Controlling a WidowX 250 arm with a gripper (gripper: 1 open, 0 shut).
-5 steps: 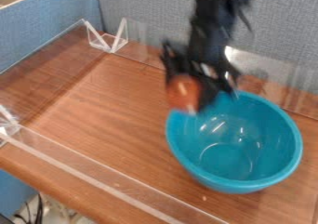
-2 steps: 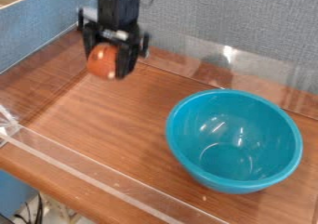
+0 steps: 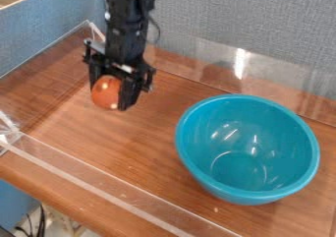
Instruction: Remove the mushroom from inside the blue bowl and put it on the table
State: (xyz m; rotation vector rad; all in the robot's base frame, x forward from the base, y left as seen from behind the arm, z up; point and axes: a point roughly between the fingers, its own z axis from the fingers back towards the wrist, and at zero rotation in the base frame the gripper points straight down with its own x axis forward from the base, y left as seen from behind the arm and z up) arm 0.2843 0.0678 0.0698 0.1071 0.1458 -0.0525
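Note:
The mushroom (image 3: 106, 91), its orange-brown cap showing, hangs between the black fingers of my gripper (image 3: 112, 91), which is shut on it. The gripper points straight down over the left part of the table (image 3: 79, 133), and the mushroom sits close above the wood; I cannot tell whether it touches. The blue bowl (image 3: 249, 148) stands at the right, glossy and with nothing inside it. The gripper is well to the left of the bowl, apart from it.
Clear acrylic walls (image 3: 92, 187) run along the table's front and back edges. A blue panel (image 3: 46, 29) rises at the back left and a grey one behind the arm. Bare wood lies between the gripper and the bowl.
The gripper carried the mushroom from the bowl's left rim across to the left side of the table, then came down toward the wood. The bowl has stayed put.

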